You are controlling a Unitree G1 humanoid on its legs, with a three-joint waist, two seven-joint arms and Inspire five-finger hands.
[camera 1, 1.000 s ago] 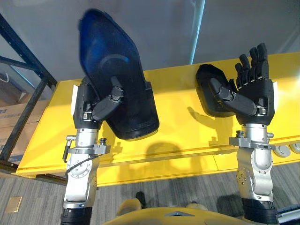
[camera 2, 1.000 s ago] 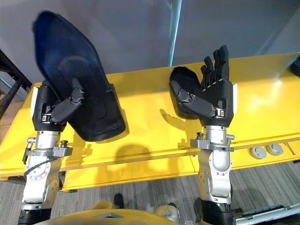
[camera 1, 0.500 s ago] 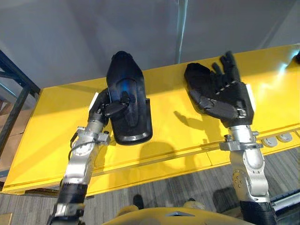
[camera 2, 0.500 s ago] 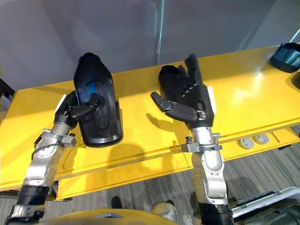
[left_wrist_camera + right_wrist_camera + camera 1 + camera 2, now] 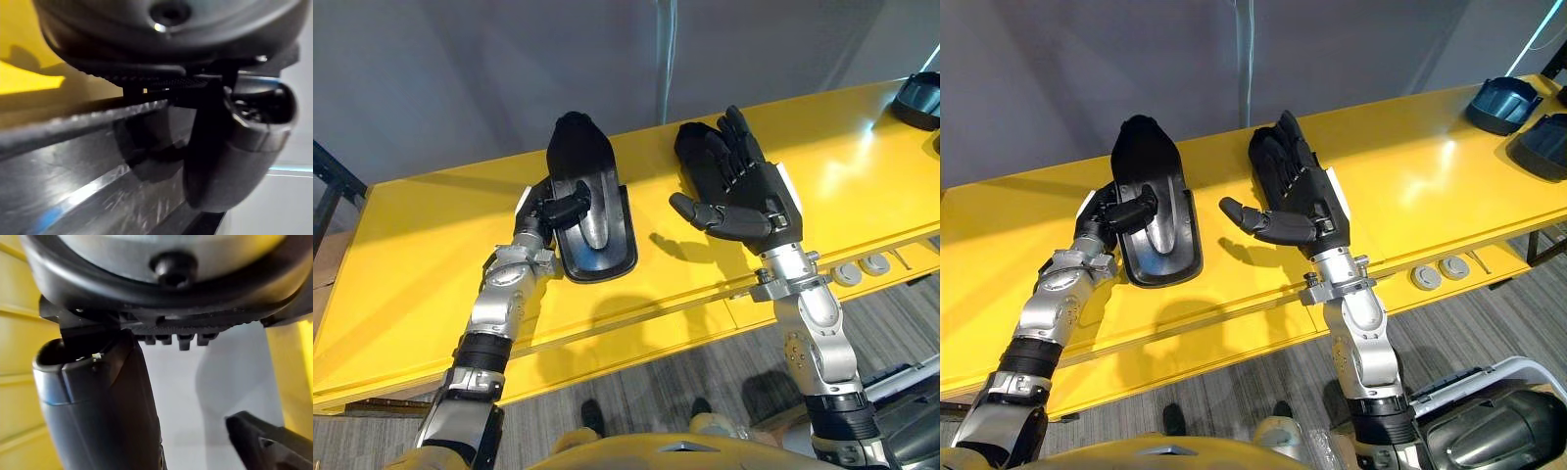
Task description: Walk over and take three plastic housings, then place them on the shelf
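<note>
- Housing [image 5: 597,230], black plastic, held over yellow shelf [image 5: 411,255], gripped by left hand [image 5: 551,208], thumb curled over it.
- Right hand [image 5: 751,196], fingers straight and apart, holds nothing, raised near second housing [image 5: 691,149] by shelf's back edge.

Item count, head views:

- Plastic housings: four.
  - The first housing [image 5: 597,245] is black and gripped by the left hand [image 5: 540,208].
  - The second housing [image 5: 692,149] is black and lies on the tabletop [image 5: 1400,186], behind the straight fingers of the right hand [image 5: 754,191].
  - The third housing [image 5: 1498,100] and fourth housing [image 5: 1540,147] are dark blue and sit near each other at the far right end of the tabletop.
  - A further dark shape at the right edge of the right eye view is cut off and not counted.
- Round caps: two, the first cap [image 5: 1425,277] and second cap [image 5: 1452,266], side by side in the front strip of the tabletop.
- Tabletops: one, yellow.
- Hands: two.
</note>
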